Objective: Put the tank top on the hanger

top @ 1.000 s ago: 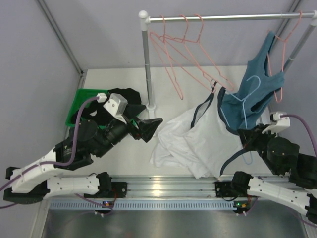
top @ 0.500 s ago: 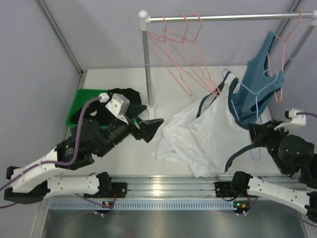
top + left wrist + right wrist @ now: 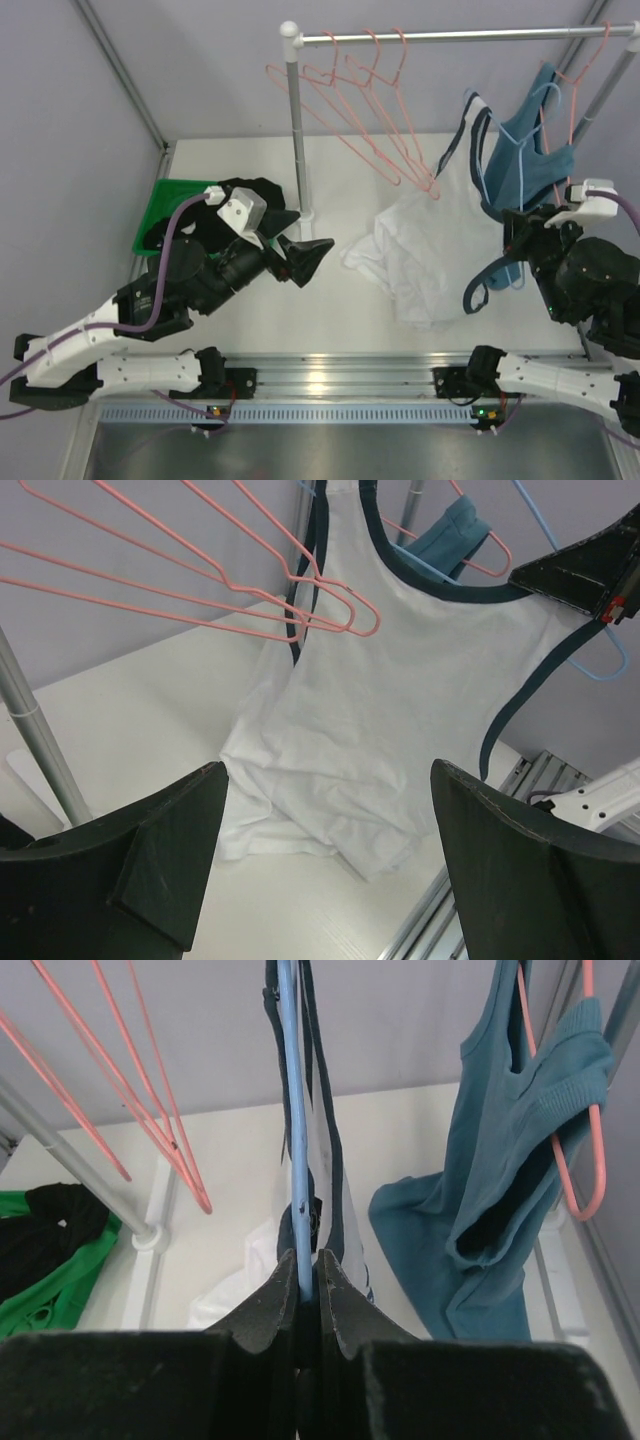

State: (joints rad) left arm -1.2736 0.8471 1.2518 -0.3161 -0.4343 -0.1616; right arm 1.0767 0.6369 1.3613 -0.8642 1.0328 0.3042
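The tank top (image 3: 422, 262) hangs with its navy-trimmed straps up on the hanger (image 3: 292, 1110). Its white lower part lies crumpled on the table (image 3: 340, 320), below and ahead of the right gripper (image 3: 305, 1260). This gripper is closed tight on the thin blue wire of the hanger, which goes straight up from between its fingers. A dark strap of the top runs close along that wire.

The left gripper (image 3: 328, 780) stands with its fingers wide apart and holds nothing. The top is in front of it, well apart from the fingers, seen in the gap between them.

Above and ahead of the left gripper, several pink hangers (image 3: 375, 110) hang on the rail (image 3: 450, 36). Ahead of the right gripper, a teal tank top (image 3: 500, 1160) hangs on another pink hanger, just beside the blue one. Behind the left gripper, near its arm, is a green bin (image 3: 160, 205) with black garments (image 3: 255, 195) in it.
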